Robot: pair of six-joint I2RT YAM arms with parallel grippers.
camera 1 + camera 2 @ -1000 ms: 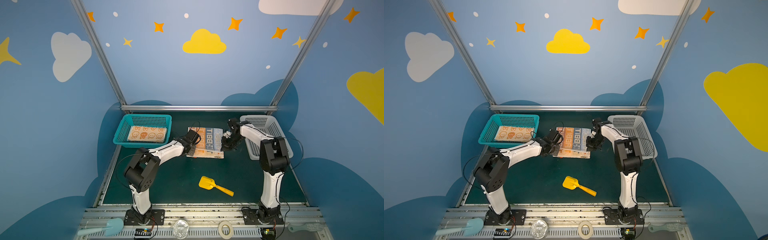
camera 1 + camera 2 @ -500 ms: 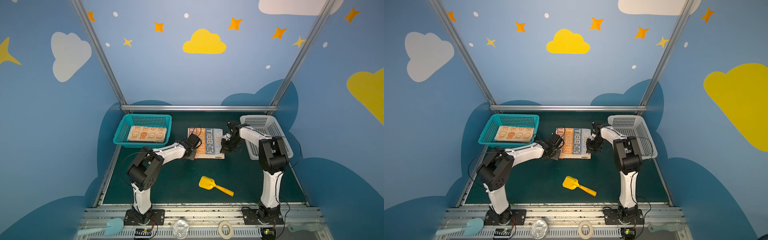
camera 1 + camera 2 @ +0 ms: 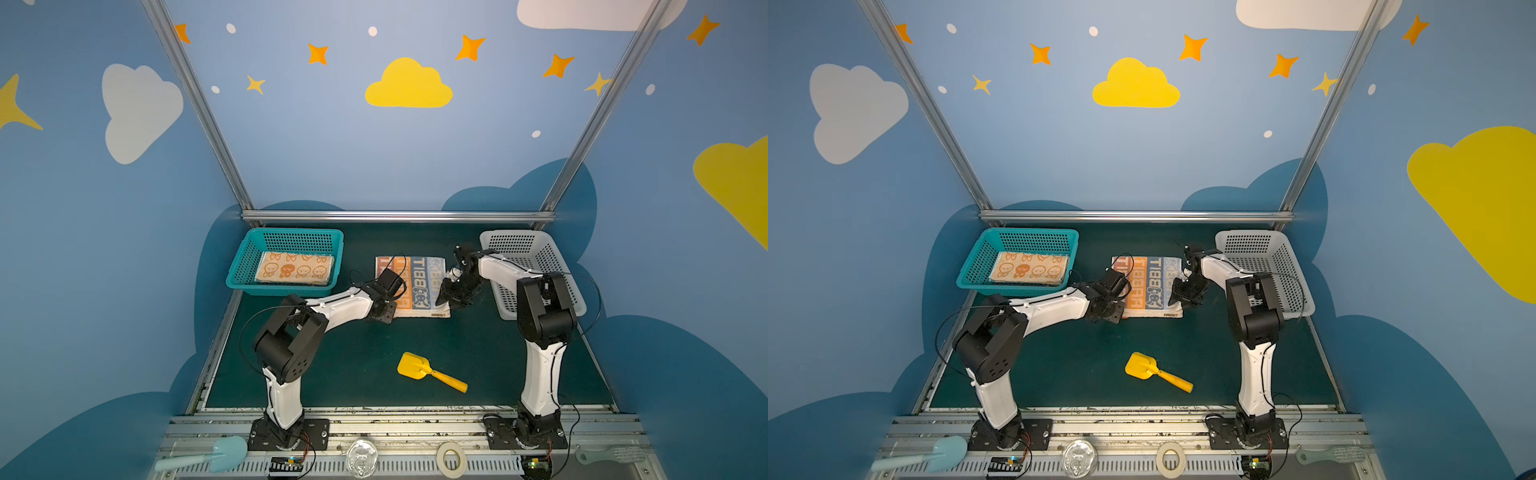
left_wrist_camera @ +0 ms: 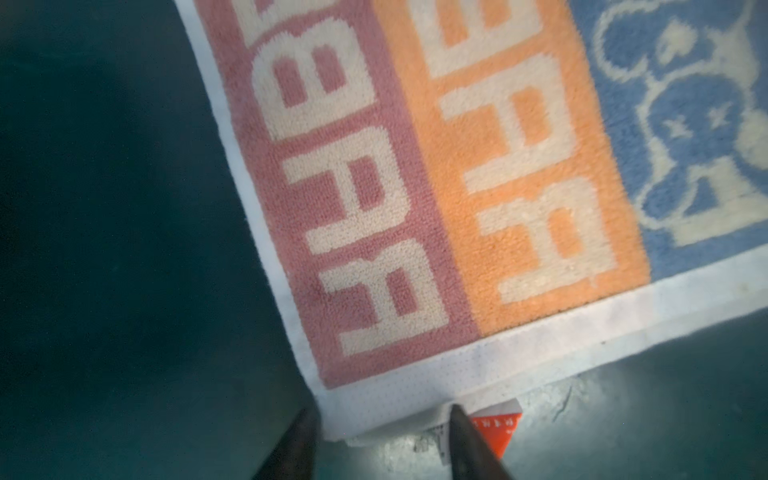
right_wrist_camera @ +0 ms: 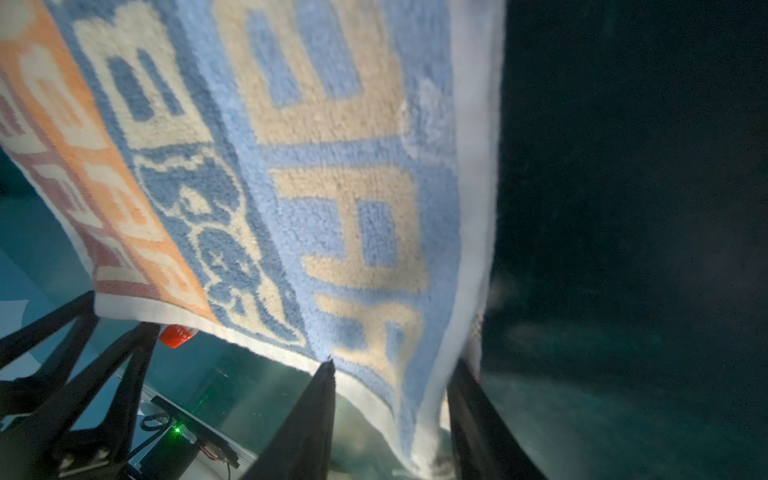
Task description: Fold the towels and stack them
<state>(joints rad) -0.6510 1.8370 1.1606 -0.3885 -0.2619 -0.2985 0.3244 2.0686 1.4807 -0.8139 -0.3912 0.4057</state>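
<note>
Dark green bench [image 3: 332,365], boxed in by blue walls painted with clouds and stars. At its middle, between teal basket [image 3: 241,266] and white basket [image 3: 557,266]: striped towel [image 3: 419,282] in pink, orange and blue bands, lying flat and apparently doubled over.

Changed over the last second: both grippers drawn toward the near hem, then let go. Now released, left gripper [image 4: 380,432], fingertips parted either side of the near left corner, nothing pinched. Likewise released, right gripper [image 5: 392,386], jaws apart astride the near right corner, cloth there not yet settled flat.

Probably marks this fold as finished. Next, likely another fold, or a lift onto the orange-and-cream towel [image 3: 295,269] already lying in the teal basket.

Readable: "RABBIT" in small letters on the white near hem in both top views. Same word woven large down each band, "RABB" plain in the left wrist view. Red tag [image 4: 496,428] poking out under the corner, print too small to read.
</note>
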